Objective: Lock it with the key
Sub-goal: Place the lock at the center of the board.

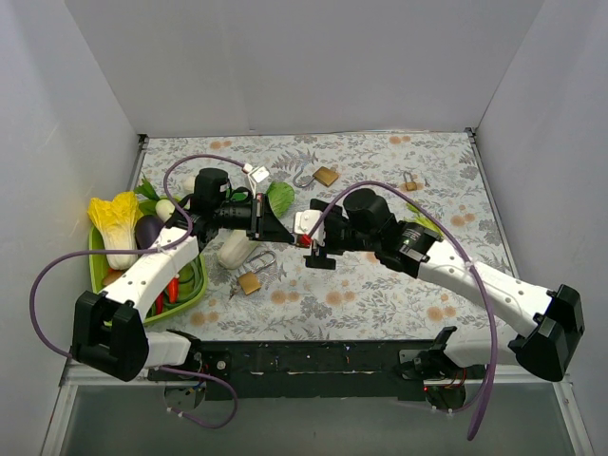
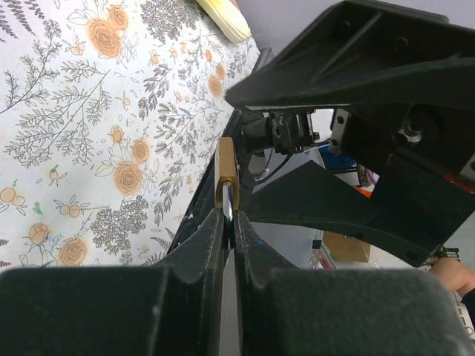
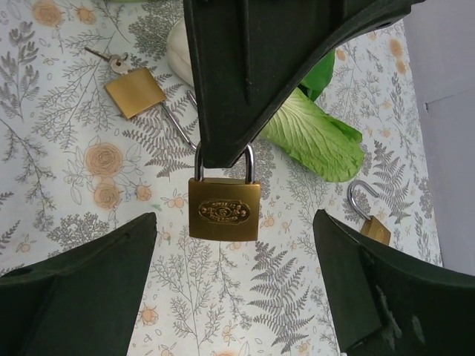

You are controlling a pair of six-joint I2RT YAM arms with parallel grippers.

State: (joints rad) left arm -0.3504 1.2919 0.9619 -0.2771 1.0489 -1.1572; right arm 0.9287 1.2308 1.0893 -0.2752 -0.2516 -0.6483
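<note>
Left hand [image 2: 230, 222] pinches the padlock [image 3: 223, 210] by its shackle above the worktop [image 3: 52, 185], likely presenting it to the spread right hand [image 3: 235, 222].

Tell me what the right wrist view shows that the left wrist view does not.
Only the right wrist view: the held padlock face-on with its engraved emblem, the right gripper open with a finger on each side, a second padlock lying with a key at its base, a third padlock with open shackle, and a green leaf.
Only the left wrist view: the held padlock edge-on, and a pale vegetable at the top edge.
Both: the left gripper shut on that padlock's shackle, and the floral cloth.
</note>
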